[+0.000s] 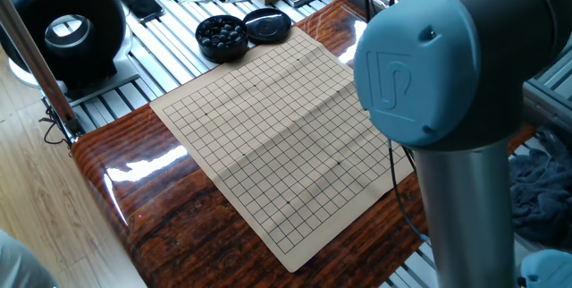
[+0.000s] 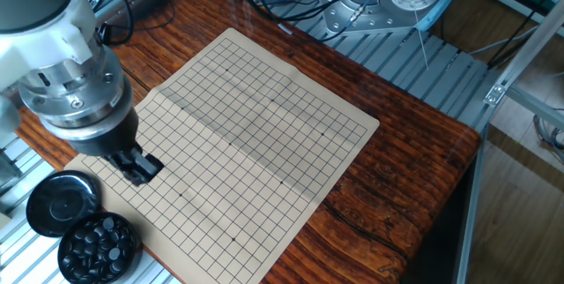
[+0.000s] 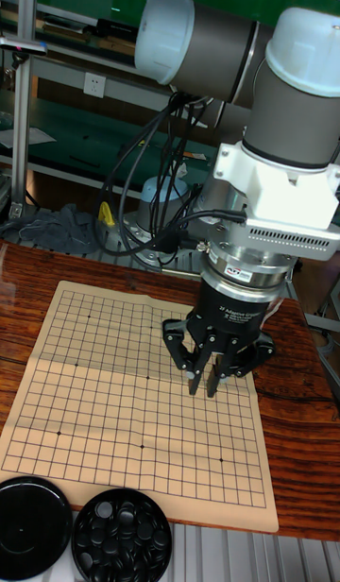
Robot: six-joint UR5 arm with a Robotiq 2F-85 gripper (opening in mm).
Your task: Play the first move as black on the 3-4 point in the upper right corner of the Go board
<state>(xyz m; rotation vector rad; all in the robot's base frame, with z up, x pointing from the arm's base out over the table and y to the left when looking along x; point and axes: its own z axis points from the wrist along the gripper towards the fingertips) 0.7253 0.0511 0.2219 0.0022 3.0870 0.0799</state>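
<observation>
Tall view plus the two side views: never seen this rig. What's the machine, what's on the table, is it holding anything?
It is a single robot arm ending in a two-finger pincer. Three fixed cameras watch the table from different sides; in one, the arm's big blue joint blocks much of the scene. On the wooden table lies a paper Go board, bare of stones. Beside it sit a bowl of black stones and its lid. The pincer hovers over the board's edge near the bowl, fingers close together, nothing visibly held.

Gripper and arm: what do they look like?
The arm has grey tube links with pale blue joint caps, one with an embossed logo. A white wrist flange carries a silver ring, then the black gripper body with white lettering and two black fingers. Black cables loop along the wrist.
</observation>
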